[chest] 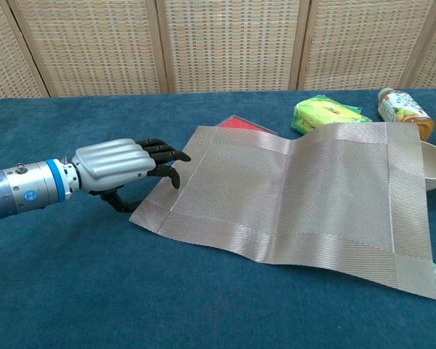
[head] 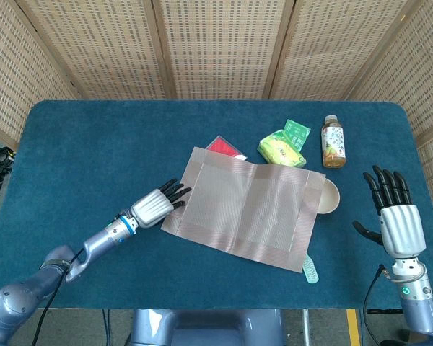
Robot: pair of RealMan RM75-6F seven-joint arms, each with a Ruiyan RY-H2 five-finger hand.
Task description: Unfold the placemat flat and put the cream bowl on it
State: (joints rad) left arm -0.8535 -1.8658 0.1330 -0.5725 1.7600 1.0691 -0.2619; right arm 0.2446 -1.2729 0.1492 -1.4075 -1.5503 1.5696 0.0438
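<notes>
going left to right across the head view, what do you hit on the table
left hand → placemat → cream bowl → right hand. The red packet, green snack bags, bottle and brush overlap these in left-right position, so I leave them out.

The light is bright and even in both views. Shadows are soft and small. The pictures look sharp. A soft shine sits on the placemat (chest: 298, 196).

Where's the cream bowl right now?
In the head view, the cream bowl sits right of centre, partly under the placemat's right edge, below the bottle.
</notes>
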